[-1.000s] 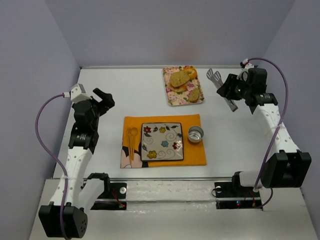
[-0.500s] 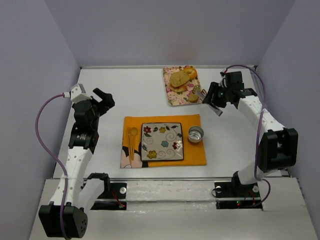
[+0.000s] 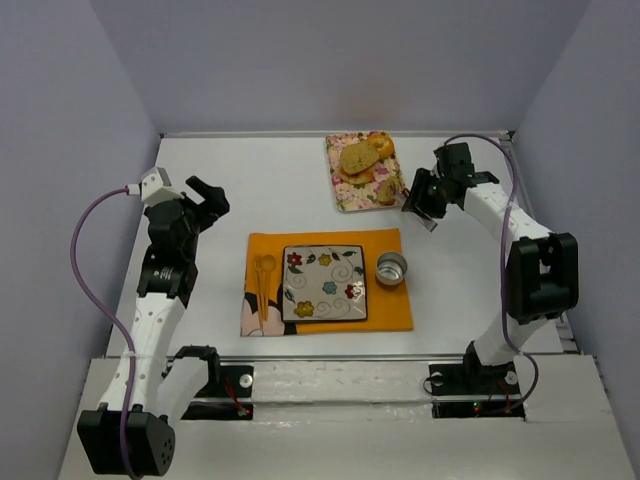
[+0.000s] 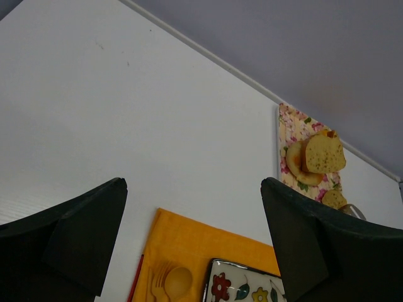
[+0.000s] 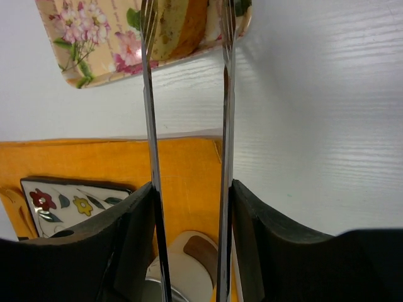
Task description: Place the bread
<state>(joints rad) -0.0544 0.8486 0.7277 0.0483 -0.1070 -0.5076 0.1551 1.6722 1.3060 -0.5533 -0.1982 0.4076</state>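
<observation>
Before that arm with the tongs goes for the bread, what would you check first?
1. Grip: the right gripper holds the tongs, ok.
2. Aim: the tongs stand apart on either side of a bread slice, ok in the wrist view.
3. Tips low enough to pinch: cannot tell, they run out of the picture.
4. The flowered plate is free for bread: ok.
5. The left gripper is out of the way: ok, open, far left.

Between the right gripper's (image 5: 192, 207) black fingers run silver tongs (image 5: 149, 126). Past their tips lies tan-brown, dark-speckled bread (image 5: 179, 28) on a cream tray (image 5: 88, 38) of pink flowers and green leaves. Beneath the hand are an orange placemat (image 5: 94, 160) and a white, dark-rimmed plate (image 5: 60, 211) – red and yellow flowers.
</observation>
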